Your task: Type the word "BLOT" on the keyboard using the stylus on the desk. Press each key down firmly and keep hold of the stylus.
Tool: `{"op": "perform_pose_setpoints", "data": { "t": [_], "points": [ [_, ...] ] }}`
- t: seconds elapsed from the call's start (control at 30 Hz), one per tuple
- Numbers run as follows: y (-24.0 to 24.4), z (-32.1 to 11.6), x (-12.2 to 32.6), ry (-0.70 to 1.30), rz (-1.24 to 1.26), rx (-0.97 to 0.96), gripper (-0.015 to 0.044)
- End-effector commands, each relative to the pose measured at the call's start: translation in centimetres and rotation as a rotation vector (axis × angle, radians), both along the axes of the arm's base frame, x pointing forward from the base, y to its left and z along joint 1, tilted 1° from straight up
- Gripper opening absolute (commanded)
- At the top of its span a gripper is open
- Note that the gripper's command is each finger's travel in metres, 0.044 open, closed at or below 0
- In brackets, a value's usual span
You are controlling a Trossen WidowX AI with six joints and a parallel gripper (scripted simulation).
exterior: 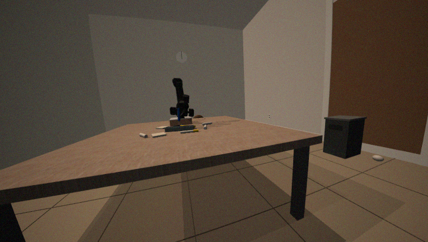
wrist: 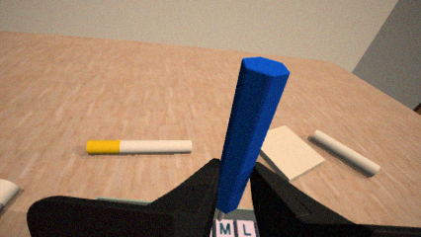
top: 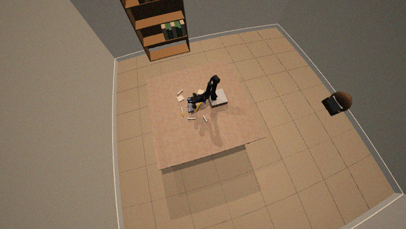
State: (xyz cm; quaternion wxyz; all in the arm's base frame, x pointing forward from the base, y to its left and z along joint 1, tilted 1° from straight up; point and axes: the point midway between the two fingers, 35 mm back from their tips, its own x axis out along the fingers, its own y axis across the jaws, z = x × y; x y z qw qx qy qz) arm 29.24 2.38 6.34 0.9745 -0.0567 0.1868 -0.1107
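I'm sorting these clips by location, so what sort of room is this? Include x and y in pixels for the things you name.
Probably a study or home office: a tall bookshelf [top: 164,55] with books stands by the wall, a wall clock [exterior: 181,57] hangs on the adjoining wall, and a keyboard [top: 190,109] [exterior: 179,128] lies on the desk [top: 194,147] [exterior: 120,153].
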Motion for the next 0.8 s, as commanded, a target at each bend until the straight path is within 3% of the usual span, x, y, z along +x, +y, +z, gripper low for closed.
{"op": "perform_pose_setpoints", "data": {
  "t": [0.0, 0.43, 0.77],
  "points": [
    [1.4, 0.2, 0.0, -0.005, 0.004, 0.015, 0.0],
    [5.7, 0.5, -1.1, -0.023, 0.031, 0.046, 0.0],
    [5.9, 0.0, -1.1, -0.024, 0.032, 0.048, 0.0]
  ]
}}
